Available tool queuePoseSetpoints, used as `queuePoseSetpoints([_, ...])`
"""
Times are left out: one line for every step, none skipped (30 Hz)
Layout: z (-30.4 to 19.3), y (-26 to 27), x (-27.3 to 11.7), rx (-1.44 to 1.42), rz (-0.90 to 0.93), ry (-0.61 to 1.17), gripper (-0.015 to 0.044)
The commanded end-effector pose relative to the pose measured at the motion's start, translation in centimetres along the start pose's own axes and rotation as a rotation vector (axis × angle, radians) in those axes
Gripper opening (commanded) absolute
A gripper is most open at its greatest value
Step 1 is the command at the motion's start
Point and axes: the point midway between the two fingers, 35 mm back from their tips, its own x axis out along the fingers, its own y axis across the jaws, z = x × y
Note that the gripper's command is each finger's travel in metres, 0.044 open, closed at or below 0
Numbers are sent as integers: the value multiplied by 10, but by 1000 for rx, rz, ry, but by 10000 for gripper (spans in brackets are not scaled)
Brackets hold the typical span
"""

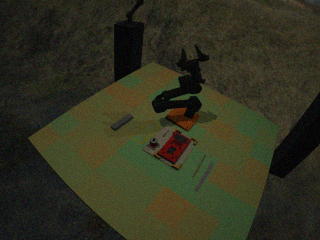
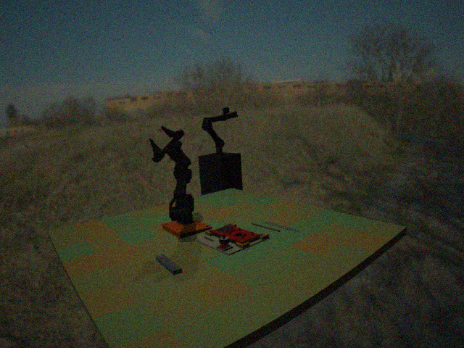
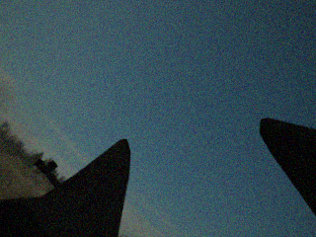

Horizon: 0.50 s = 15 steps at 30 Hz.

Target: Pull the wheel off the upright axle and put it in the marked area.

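While the black parallel-jaw gripper [image 1: 191,53] points up and away from the patchwork green-and-orange table [image 1: 108,180], the small grey wheel [image 1: 153,141] sits on its upright axle at the corner of the pale board, just beside the yellow-outlined marked area [image 1: 146,132] — untouched. From the exterior view the arm rears high above its orange base plate [image 2: 185,228]. At the wrist, spread fingers frame only sky — nothing held.

Outdoor hillside, dusk sky [image 2: 112,37], bare trees [image 2: 389,52]

The axle [image 1: 153,141] sits hidden inside the small wheel [image 1: 153,140]
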Motion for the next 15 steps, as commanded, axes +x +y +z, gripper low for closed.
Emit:
queuePoseSetpoints([-1, -1, 0, -5, -5, 4, 374])
queuePoseSetpoints([-6, -5, 0, -18, -21, 17, 347])
queuePoseSetpoints([-12, -12, 1, -42, -46, 40, 321])
queuePoseSetpoints([-21, -22, 2, -47, -81, 74, 300])
queuePoseSetpoints([-28, -31, 4, -43, -114, 107, 300])
queuePoseSetpoints([-35, -41, 6, -35, -146, 138, 300])
queuePoseSetpoints([-41, -50, 6, -27, -180, 169, 300])
queuePoseSetpoints([-48, -60, 7, -19, -214, 198, 300])
queuePoseSetpoints([-54, -70, 7, -12, -250, 227, 300])
queuePoseSetpoints([-60, -80, 6, -6, -286, 254, 300])
queuePoseSetpoints([-66, -91, 4, -1, -328, 284, 300])
queuePoseSetpoints([-72, -102, 2, 2, -371, 313, 300])
queuePoseSetpoints([-78, -113, -2, 6, -415, 341, 300])
queuePoseSetpoints([-83, -124, -5, 8, -460, 368, 300])
queuePoseSetpoints([-88, -136, -10, 10, -506, 394, 300])
